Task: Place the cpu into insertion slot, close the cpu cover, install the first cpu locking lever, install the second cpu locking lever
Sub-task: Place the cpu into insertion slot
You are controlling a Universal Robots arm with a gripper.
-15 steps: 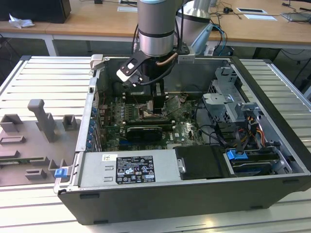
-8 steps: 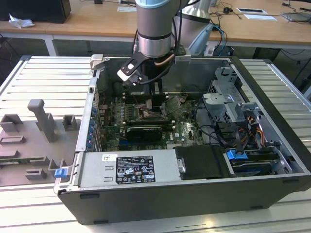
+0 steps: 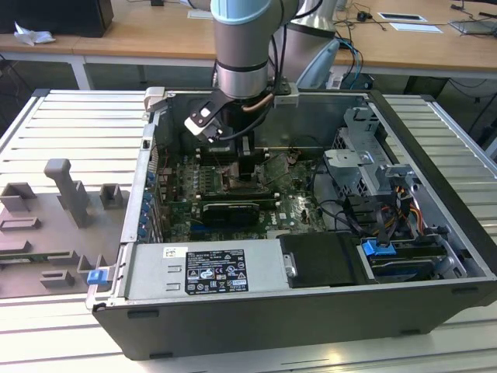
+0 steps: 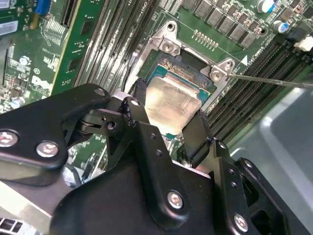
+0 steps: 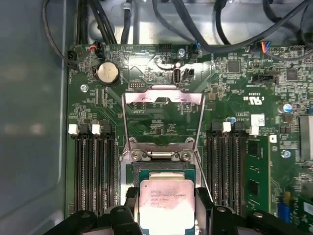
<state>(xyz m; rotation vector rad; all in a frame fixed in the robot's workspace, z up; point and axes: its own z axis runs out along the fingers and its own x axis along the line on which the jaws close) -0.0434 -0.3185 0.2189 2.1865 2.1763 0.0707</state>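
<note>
My gripper (image 3: 247,176) reaches down into the open computer case (image 3: 435,233) over the motherboard. In both wrist views its black fingers (image 4: 139,98) are shut on the cpu (image 4: 171,100), a flat silvery square chip (image 5: 166,203). The chip hangs just above the insertion slot (image 5: 164,169), a dark square socket with a metal rim (image 4: 182,70), and overlaps it partly. The cpu cover (image 5: 163,94) stands open and upright on the far side of the socket, its window showing the board behind. A thin locking lever (image 4: 274,82) sticks out beside the socket.
Long memory slots (image 5: 93,166) flank the socket on both sides (image 5: 227,166). Cables (image 5: 195,29) run past the board's far edge near a coin battery (image 5: 107,72). A black expansion card (image 3: 229,210), power supply (image 3: 210,268) and drive cage (image 3: 365,155) crowd the case. A grey fixture block (image 3: 66,190) stands outside.
</note>
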